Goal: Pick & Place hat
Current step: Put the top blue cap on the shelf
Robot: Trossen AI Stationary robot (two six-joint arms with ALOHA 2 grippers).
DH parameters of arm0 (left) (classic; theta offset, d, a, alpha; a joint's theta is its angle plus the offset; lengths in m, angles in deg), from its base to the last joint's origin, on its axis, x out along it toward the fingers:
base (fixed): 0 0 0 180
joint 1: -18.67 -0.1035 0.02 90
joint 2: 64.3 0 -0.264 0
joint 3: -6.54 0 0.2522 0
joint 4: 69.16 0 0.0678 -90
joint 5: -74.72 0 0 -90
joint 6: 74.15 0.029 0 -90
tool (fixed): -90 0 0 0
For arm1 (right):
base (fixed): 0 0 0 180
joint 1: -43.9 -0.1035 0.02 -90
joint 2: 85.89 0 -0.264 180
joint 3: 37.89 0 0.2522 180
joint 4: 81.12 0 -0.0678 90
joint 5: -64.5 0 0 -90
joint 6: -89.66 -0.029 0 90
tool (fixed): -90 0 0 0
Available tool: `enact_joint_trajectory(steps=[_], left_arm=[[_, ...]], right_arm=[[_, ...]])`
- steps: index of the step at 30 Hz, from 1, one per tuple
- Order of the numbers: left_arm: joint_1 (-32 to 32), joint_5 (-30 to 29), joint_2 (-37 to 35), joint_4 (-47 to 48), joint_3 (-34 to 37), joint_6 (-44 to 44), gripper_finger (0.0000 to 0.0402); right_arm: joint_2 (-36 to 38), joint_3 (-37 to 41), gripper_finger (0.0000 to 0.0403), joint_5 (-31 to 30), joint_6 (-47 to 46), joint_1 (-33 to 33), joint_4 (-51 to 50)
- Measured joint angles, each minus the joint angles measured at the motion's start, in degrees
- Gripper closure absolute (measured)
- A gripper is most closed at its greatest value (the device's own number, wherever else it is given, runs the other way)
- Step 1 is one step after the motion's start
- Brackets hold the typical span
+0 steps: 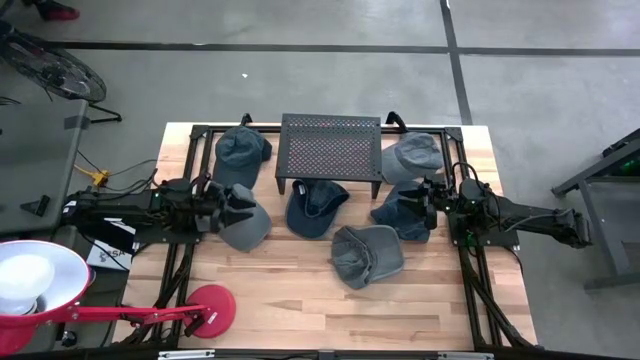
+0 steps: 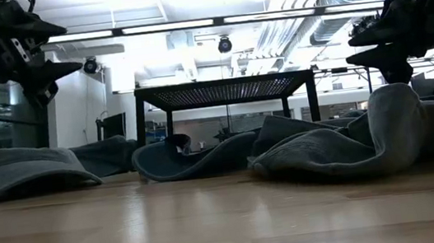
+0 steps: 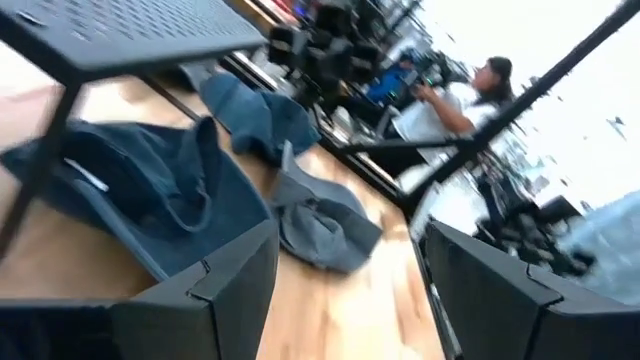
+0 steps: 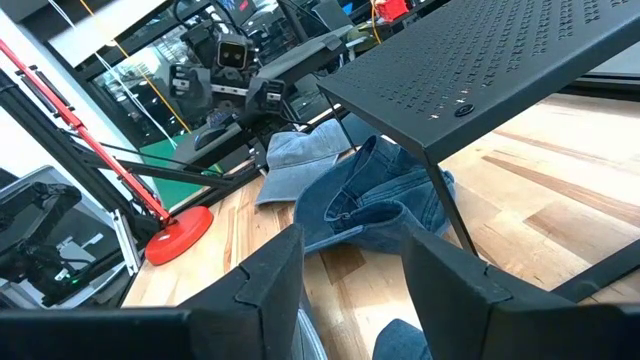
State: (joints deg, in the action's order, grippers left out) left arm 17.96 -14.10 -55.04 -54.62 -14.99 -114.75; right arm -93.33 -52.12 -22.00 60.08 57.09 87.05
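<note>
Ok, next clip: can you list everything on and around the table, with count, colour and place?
Hats: six, grey and dark blue denim, spread over the table; one back left, one by the left gripper, one part under the rack, one centre front, one back right, one by the right gripper.
Rack: one, black perforated metal, back centre.
Table: one, light wood.
Lamp: one, red with a round base, front left.
Person: one, seated beyond the table.
Left gripper: open, at the table's left.
Right gripper: open, at the table's right.

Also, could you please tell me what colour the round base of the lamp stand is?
Red; the lamp base shows best in the high view.
</note>
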Motion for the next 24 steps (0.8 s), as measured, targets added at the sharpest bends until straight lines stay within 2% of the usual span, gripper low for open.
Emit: enact_joint_trajectory(steps=[5, 9, 12, 18, 24], left_arm=[[0.0, -6.25, 0.0, -0.26, 0.0, -1.88, 0.0151], [-0.01, -14.66, 0.35, -0.11, -0.62, -3.16, 0.0151], [-0.02, -19.42, 1.21, -0.13, -2.19, -0.62, 0.0151], [-0.02, -24.86, 5.85, 5.49, -8.63, 1.51, 0.0153], [-0.02, -27.58, 14.58, 13.02, -17.53, 2.06, 0.0176]], right_arm=[[0.01, 0.0, 0.024, -0.01, 0.0, 0.0, -0.01], [0.0, 0.0, 0.0242, 0.01, -0.01, 0.0, 0.0], [0.0, 0.0, 0.024, 0.0, -0.01, 0.0, 0.0], [0.0, 0.0, 0.0242, -0.01, -0.01, 0.0, -0.02], [0.0, 0.0, 0.0241, -0.01, -0.01, 0.0, 0.0]])
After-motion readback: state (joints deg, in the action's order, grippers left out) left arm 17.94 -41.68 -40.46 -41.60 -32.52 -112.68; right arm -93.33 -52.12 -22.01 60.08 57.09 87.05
